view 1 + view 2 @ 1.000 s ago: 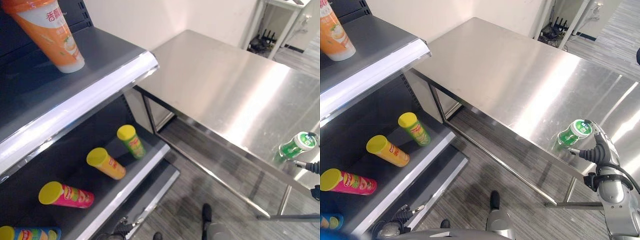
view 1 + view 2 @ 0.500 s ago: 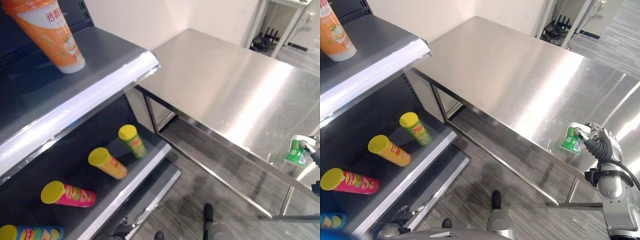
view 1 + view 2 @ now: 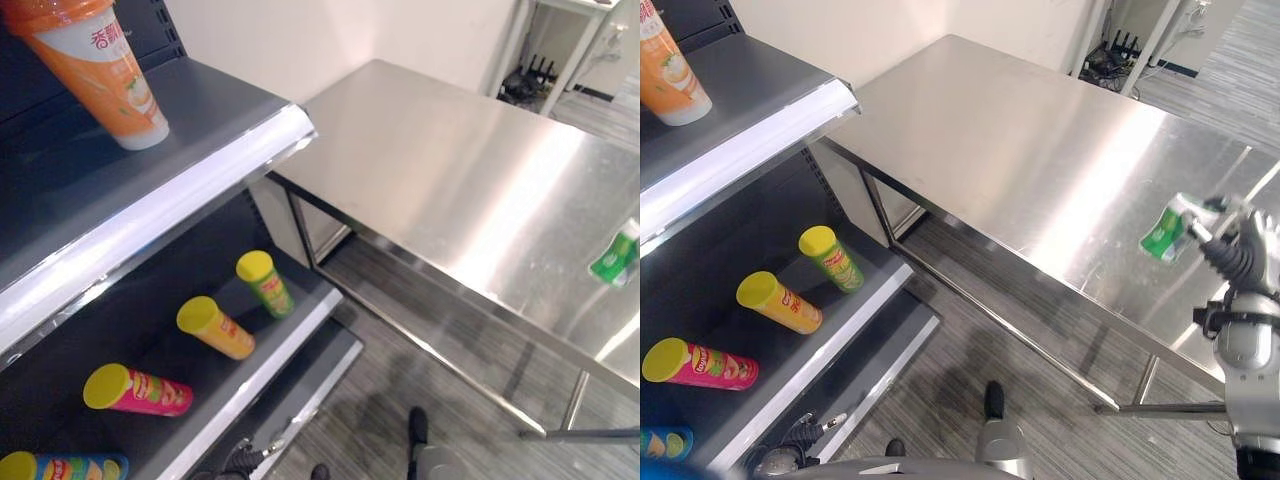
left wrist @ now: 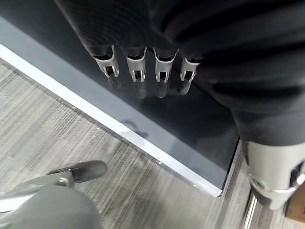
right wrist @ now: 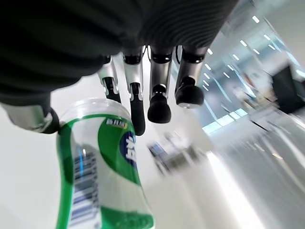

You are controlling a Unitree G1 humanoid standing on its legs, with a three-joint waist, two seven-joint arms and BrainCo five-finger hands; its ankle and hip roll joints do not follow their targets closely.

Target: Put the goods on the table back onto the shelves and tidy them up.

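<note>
Right hand: the right hand [image 3: 1240, 255] is at 3 o'clock in the right eye view, fingers curled round the green bottle [image 3: 1167, 231], which is clear of the steel table [image 3: 1040, 150]
Bottle in wrist view: green-and-white label, fingers [image 5: 157, 102] wrapped over its top
Left hand: the left hand [image 4: 143, 71] hangs low by the bottom shelf edge [image 4: 143, 143], fingers straight and apart, holding nothing
Done: judged from how things lie, the last visible item is off the table; no other goods show on its top
Already shelved: orange cup [image 3: 100, 70] upright on the top shelf [image 3: 200, 130] at 10 o'clock; yellow-lidded cans on the lower shelf [image 3: 290, 330] at 8 o'clock — green can [image 3: 263, 282], yellow can [image 3: 213, 327], pink can [image 3: 135, 389], blue can [image 3: 60, 467]
Left: carry the bottle across to the shelves, set it down; the cans stand upright in a neat row, so no tidying looks needed
</note>
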